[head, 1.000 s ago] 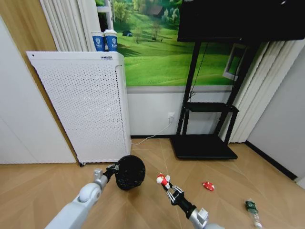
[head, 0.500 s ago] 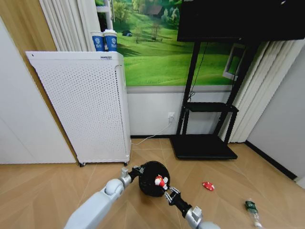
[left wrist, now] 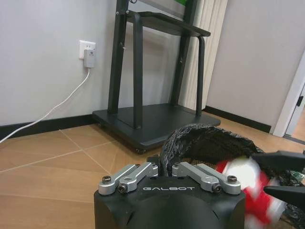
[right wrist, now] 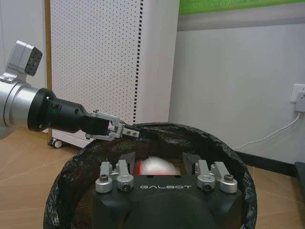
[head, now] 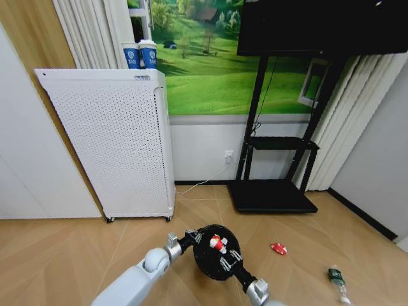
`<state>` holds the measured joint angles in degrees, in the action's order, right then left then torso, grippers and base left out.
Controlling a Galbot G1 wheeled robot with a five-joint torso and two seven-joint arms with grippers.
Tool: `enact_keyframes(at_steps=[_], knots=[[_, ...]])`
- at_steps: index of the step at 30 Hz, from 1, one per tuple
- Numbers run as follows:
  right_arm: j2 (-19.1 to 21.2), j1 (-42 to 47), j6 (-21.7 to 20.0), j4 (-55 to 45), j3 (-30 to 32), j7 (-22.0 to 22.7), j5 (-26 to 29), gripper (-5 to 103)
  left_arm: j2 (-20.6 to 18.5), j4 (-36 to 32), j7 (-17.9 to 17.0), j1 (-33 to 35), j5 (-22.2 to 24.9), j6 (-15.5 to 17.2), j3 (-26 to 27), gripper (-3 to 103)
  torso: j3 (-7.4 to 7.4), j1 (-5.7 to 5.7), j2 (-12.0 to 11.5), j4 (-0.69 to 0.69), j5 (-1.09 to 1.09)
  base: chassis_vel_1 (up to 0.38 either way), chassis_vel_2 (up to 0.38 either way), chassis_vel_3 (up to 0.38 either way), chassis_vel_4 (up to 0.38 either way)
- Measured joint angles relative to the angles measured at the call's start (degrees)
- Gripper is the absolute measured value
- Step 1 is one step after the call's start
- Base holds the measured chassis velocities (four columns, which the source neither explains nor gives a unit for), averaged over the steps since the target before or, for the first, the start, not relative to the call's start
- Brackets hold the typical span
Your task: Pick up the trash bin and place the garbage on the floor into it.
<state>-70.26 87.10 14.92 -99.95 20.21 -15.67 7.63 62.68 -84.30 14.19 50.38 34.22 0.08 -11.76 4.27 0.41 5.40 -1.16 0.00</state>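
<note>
Left gripper (head: 193,238) pinches the rim of the small round black lined trash bin (head: 217,252), held above the floor; right gripper (head: 223,252), fingers spread, hangs over its mouth beside a red-and-white wrapper ball (head: 217,242).

Wrapper ball (head: 217,242) over trash bin (head: 205,261) mouth; second wrapper (head: 278,248), bottle (head: 336,276) right.
</note>
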Motion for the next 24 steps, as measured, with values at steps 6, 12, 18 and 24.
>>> enact_keyframes(at_steps=[6, 12, 18, 24], knots=[[-0.52, 1.04, 1.06, -1.10, 0.39, 0.84, 1.70, 77, 1.10, 0.23, -1.55, 2.50, -1.40, -0.04, 3.67, 7, 0.00, 0.00, 0.00, -0.01, 0.00, 0.000, 0.000, 0.000, 0.000], [0.34, 0.51, -0.16, -3.53, 1.92, 3.09, 5.64, 99, 1.80, -0.77, -4.35, 7.07, -0.59, 1.84, 13.37, 7, 0.00, 0.00, 0.00, 0.00, -0.01, 0.000, 0.000, 0.000, 0.000], [1.02, -0.44, -1.37, -3.54, 2.17, 3.06, 6.06, 100, 0.67, -3.69, -4.40, 11.57, 0.44, 2.51, 20.21, 7, 0.00, 0.00, 0.00, 0.00, -0.01, 0.000, 0.000, 0.000, 0.000], [1.02, -0.64, -1.72, -2.87, 1.38, 2.82, 5.86, 100, 0.05, -6.85, -3.38, 17.16, 0.01, 2.50, 25.69, 7, 0.00, 0.00, 0.00, 0.02, -0.01, -0.058, -0.060, 0.072, 0.068]])
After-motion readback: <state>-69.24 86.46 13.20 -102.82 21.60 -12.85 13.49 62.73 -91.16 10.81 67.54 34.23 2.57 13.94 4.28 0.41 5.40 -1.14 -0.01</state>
